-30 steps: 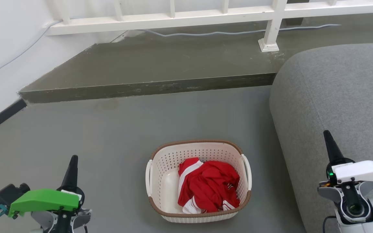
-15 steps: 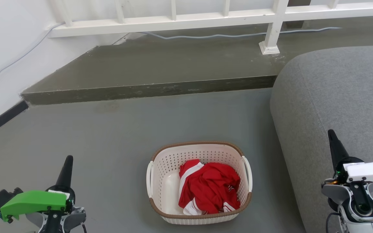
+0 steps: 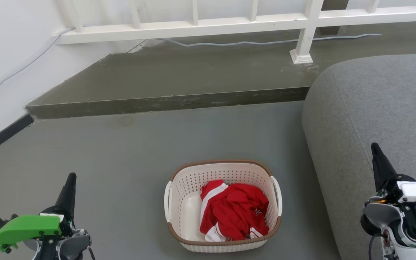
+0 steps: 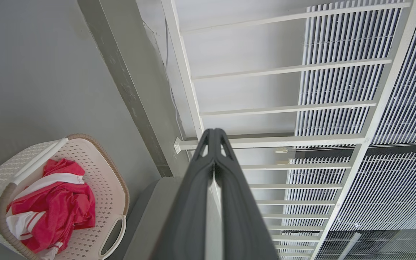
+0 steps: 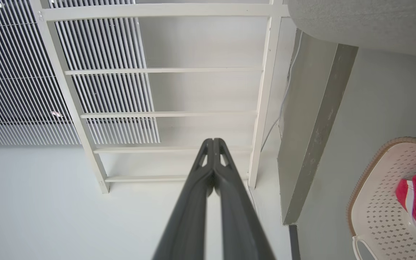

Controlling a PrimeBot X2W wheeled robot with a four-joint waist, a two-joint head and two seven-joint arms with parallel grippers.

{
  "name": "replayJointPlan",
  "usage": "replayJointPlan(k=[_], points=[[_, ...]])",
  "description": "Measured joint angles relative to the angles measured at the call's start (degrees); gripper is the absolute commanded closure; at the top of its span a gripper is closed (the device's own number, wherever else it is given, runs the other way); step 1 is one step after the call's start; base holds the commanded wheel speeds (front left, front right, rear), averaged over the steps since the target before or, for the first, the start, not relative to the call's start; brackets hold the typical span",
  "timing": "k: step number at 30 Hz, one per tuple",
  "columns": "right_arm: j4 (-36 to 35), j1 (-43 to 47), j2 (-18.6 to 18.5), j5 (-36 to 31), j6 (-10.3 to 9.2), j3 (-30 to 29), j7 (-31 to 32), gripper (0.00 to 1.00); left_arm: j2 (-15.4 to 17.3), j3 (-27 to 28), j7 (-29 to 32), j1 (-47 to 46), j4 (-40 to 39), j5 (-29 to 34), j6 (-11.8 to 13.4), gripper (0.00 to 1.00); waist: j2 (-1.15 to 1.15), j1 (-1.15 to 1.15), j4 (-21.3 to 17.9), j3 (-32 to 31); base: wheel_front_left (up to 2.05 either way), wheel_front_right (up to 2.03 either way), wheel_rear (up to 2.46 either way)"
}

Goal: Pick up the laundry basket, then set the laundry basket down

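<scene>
The laundry basket (image 3: 182, 195), cream-white and perforated with a brown rim and white side handles, stands on the grey floor at the lower middle of the head view. A crumpled red and white garment (image 3: 235, 211) lies inside it. My left gripper (image 3: 70, 180) is shut and empty at the lower left, well left of the basket. My right gripper (image 3: 375, 150) is shut and empty at the lower right, over the sofa. The left wrist view has the basket (image 4: 108, 173) at its lower left beside that gripper (image 4: 214, 131). The right wrist view has the basket (image 5: 377, 195) at its right edge, apart from that gripper (image 5: 213, 141).
A grey sofa (image 3: 374, 108) fills the right side, close to the basket's right handle. A raised dark step (image 3: 164, 103) crosses the floor beyond the basket. A white railing (image 3: 193, 25) and a thin cable (image 3: 251, 42) sit on top of it. A white wall (image 3: 5, 54) bounds the left.
The head camera has tipped slightly, so the whole scene sits a little lower. Both grippers have moved outward in the view. The basket has not moved on the floor.
</scene>
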Motion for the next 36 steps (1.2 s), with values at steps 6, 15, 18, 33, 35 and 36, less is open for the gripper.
replayJointPlan(k=[6,15,18,33,35,36], points=[[0.0,0.0,0.0,1.6,0.01,-0.4,0.1,1.00,0.0,0.2,0.4,0.0,0.0,-1.6,-0.1,1.00,0.00,0.00,0.0,-0.1,0.00,0.00,0.00],[-0.1,0.0,0.0,1.6,0.01,-0.4,0.1,1.00,0.0,0.3,0.4,0.0,0.0,-1.6,-0.1,1.00,0.00,0.00,0.0,-0.1,0.00,0.00,0.00],[-0.1,0.0,0.0,1.6,0.01,-0.4,0.1,1.00,0.0,0.3,0.4,0.0,0.0,-1.6,-0.1,1.00,0.00,0.00,0.0,-0.1,0.00,0.00,0.00],[-0.1,0.0,0.0,1.7,0.01,-0.4,0.1,1.00,0.0,0.3,0.4,0.0,0.0,-1.6,-0.1,1.00,0.00,0.00,0.0,0.0,0.00,0.00,0.00],[-0.1,0.0,0.0,1.7,0.01,-0.4,0.1,1.00,0.0,0.3,0.4,0.0,0.0,-1.6,-0.1,1.00,0.00,0.00,0.0,0.0,0.00,0.00,0.00],[-0.1,0.0,0.0,1.7,0.01,-0.4,0.1,1.00,0.0,0.3,0.4,0.0,0.0,-1.6,-0.1,1.00,0.00,0.01,0.0,0.0,0.00,0.00,0.00]])
